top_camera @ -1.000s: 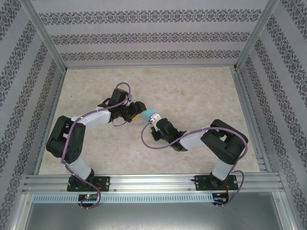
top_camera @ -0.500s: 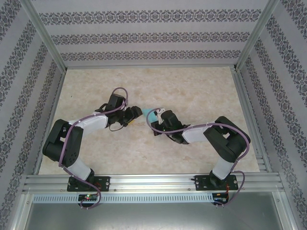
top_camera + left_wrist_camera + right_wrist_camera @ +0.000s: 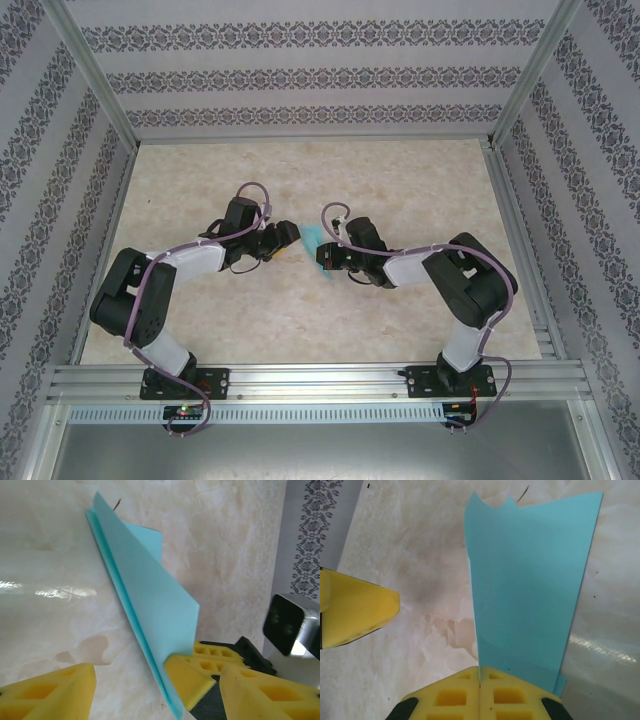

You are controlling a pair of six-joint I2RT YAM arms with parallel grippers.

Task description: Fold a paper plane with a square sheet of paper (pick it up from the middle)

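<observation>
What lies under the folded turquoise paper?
The beige table shows all around the folded turquoise paper, which the right hand pinches. The tabletop directly beneath it is covered, so anything there cannot be seen.

Left fingers [image 3: 50, 692] apart, right fingers [image 3: 455, 697] together.

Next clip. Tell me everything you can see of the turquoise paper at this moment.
The paper is thin, plain turquoise, already folded into layers: a long tapering shape with a lengthwise crease and an uneven far end. It sits low over the marbled table near its middle, between the two arms; whether it rests on the table is unclear. The right hand is shut on its narrower end. The left hand is open beside it.
</observation>
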